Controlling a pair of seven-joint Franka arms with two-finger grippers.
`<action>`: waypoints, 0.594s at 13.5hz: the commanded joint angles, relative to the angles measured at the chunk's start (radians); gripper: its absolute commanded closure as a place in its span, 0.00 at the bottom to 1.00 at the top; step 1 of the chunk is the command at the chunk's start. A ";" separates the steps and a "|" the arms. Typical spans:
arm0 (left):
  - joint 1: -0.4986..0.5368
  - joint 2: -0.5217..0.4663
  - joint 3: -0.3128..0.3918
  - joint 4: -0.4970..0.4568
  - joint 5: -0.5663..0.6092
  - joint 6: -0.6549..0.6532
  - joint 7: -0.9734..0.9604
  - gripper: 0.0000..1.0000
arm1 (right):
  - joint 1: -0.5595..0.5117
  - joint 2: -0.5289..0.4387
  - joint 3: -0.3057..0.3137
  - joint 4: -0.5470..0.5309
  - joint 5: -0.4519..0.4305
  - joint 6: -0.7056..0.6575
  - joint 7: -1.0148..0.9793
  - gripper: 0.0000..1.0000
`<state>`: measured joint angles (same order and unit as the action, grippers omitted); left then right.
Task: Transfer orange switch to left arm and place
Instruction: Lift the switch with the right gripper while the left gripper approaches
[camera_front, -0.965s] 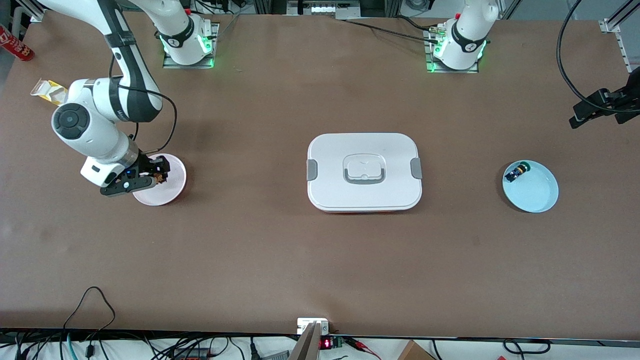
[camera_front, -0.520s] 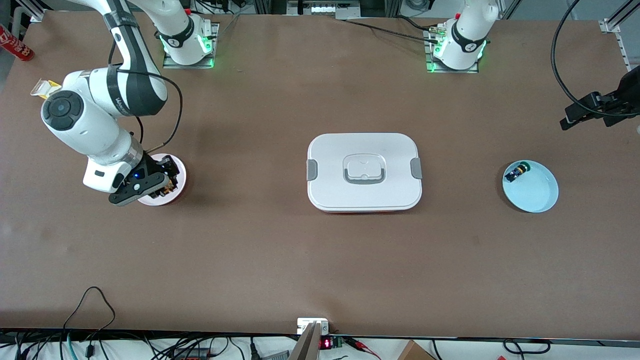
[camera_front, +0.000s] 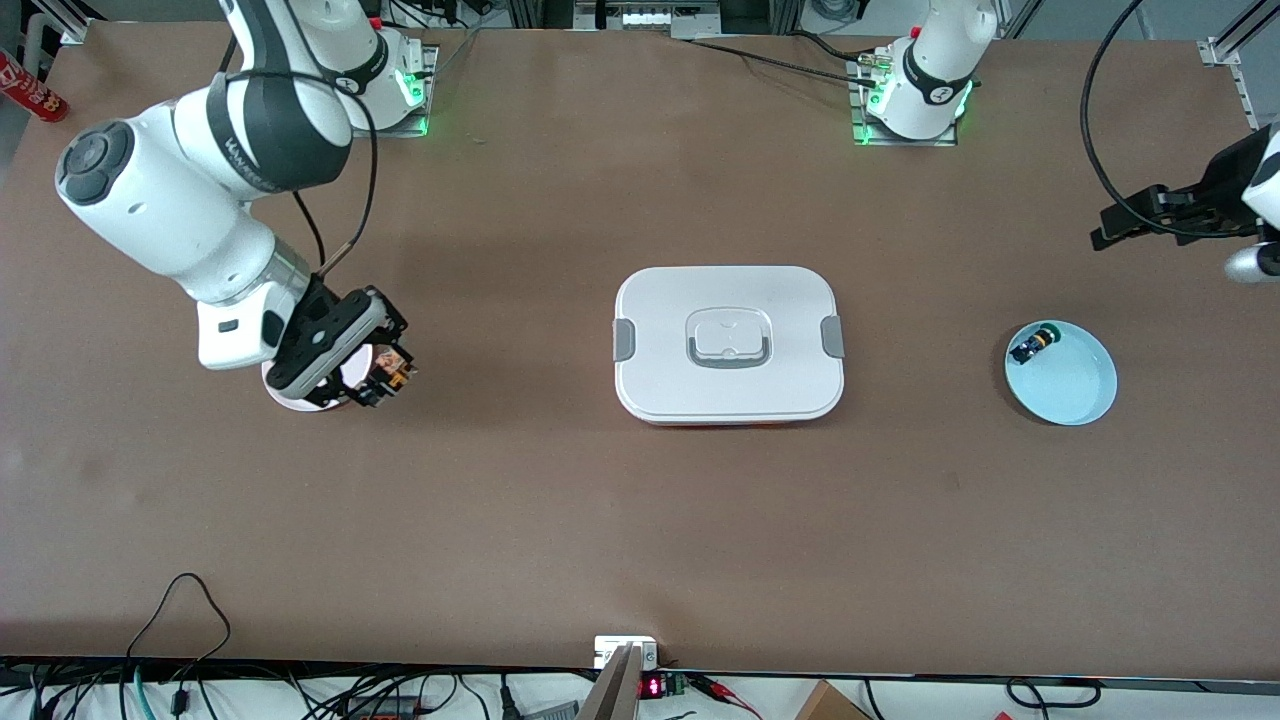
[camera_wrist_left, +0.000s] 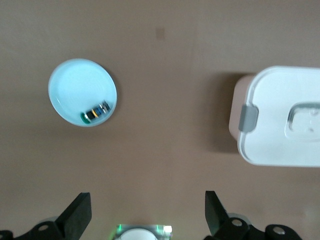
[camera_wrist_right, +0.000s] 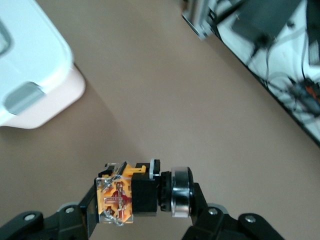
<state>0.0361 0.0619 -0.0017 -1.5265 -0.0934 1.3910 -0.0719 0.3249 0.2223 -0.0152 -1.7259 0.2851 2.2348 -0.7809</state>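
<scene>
White right arm's gripper clamps the orange switch above the pink plate.

Two white arms with black joint bands, glossy rounded shells. Round dark-grey cap on the right arm's big joint, small grey lettering on its black band, thin black cable looping down toward the wrist. Green glow at both bases, sitting on metal plates; red dot near the left arm's base, plus a thick black cable curving off toward its wrist. Black grippers, angular fingers with round silver screws near the knuckles.
</scene>
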 joint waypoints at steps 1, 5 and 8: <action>0.005 0.042 0.003 0.009 -0.078 -0.070 0.008 0.00 | 0.022 0.005 0.027 0.049 0.163 -0.012 -0.144 1.00; 0.010 0.073 0.005 0.008 -0.335 -0.125 0.009 0.00 | 0.088 0.020 0.046 0.063 0.464 0.075 -0.409 1.00; 0.014 0.111 0.005 0.006 -0.599 -0.133 0.006 0.00 | 0.124 0.043 0.060 0.068 0.818 0.089 -0.653 1.00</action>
<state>0.0400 0.1434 -0.0005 -1.5278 -0.5463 1.2799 -0.0720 0.4262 0.2429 0.0397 -1.6809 0.8925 2.3184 -1.2937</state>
